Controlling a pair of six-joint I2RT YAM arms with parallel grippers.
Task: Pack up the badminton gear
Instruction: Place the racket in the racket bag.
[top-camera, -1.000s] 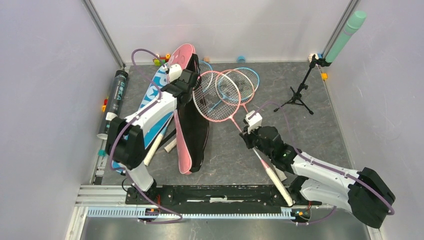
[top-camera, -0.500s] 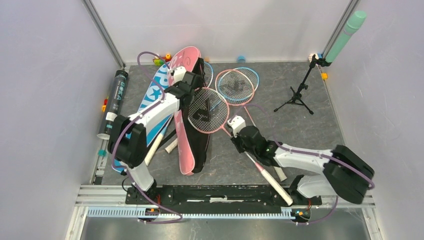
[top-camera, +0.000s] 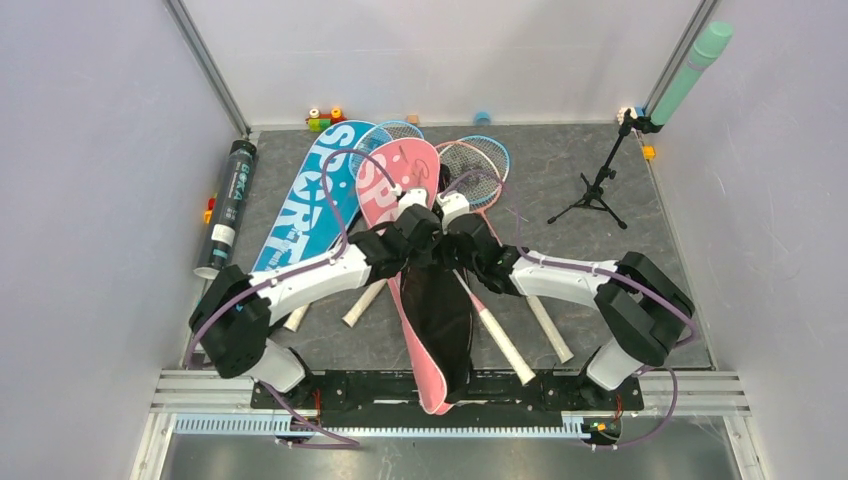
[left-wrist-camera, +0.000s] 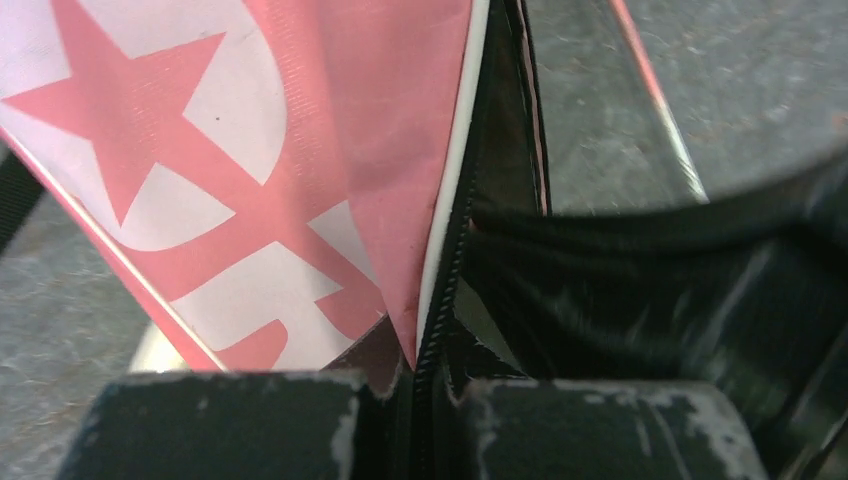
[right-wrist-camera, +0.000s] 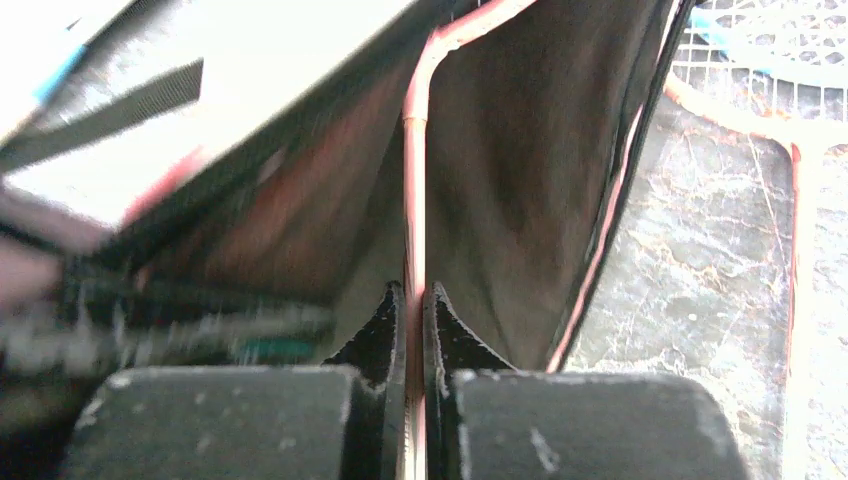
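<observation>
Pink fabric lettered "SPORT" in white marks the pink bag (top-camera: 382, 188), which is seen lying open down the middle of the bench (top-camera: 620, 200), black lining exposed. One blue bag (top-camera: 305, 195) and one dark tube (top-camera: 232, 195) lie to its left. Four white handles (top-camera: 500, 345) are counted; the racket heads (top-camera: 485, 155) at the far end are partly covered.

From the left wrist, the left claw (left-wrist-camera: 415, 375) is seen clamped on the pink bag's zip edge.

From the right wrist, the right claw (right-wrist-camera: 415, 300) is pinched on the pink racket (right-wrist-camera: 414, 180) at its shaft; the left side is blurred.

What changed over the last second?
The left gripper, shut on the pink bag, swung it right to the centre. The right gripper, shut on the pink racket, slid its head left into the bag. Dark tube and tripod stayed put.
</observation>
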